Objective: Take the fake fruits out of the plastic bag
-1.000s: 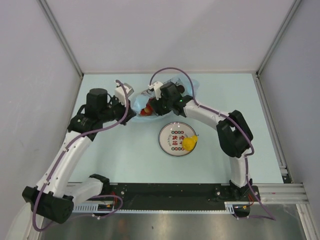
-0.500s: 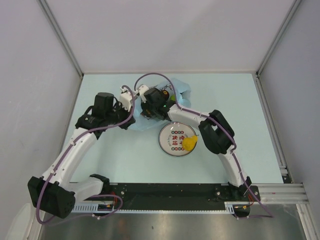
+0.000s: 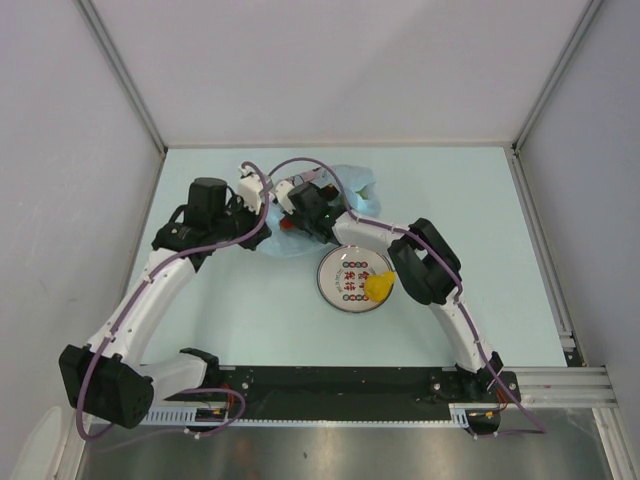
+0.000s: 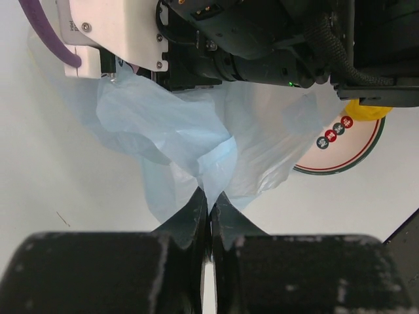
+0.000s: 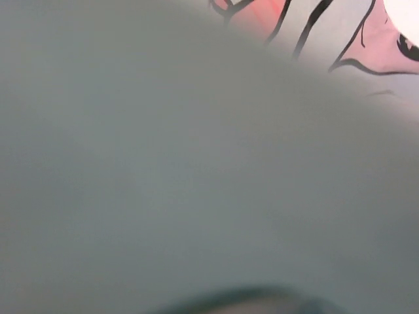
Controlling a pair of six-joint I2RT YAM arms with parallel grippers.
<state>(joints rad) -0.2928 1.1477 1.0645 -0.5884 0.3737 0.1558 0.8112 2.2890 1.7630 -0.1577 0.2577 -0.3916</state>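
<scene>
The light-blue plastic bag (image 3: 345, 184) lies crumpled at the back middle of the table. My left gripper (image 3: 262, 232) is shut on a fold of the bag (image 4: 186, 134) at its near left edge, with the fingertips (image 4: 200, 206) pinching the film. My right gripper (image 3: 288, 222) is pushed into the bag from the right, its fingers hidden by plastic. The right wrist view is blurred grey film with a pink-red patch (image 5: 340, 33) at the top. One yellow fake fruit (image 3: 378, 286) sits on the plate (image 3: 340, 290). A reddish spot (image 3: 287, 227) shows inside the bag; a greenish fruit shows faintly at its right side.
The round white plate with red lettering (image 4: 340, 147) lies just in front of the bag, the yellow fruit (image 4: 366, 111) at its edge. The right arm's black wrist (image 4: 262, 46) crowds the space above the bag. Grey walls enclose the table.
My right gripper has moved left and deeper into the bag. The bag has bunched and shifted left. My left arm has moved slightly right, still holding the fold.
</scene>
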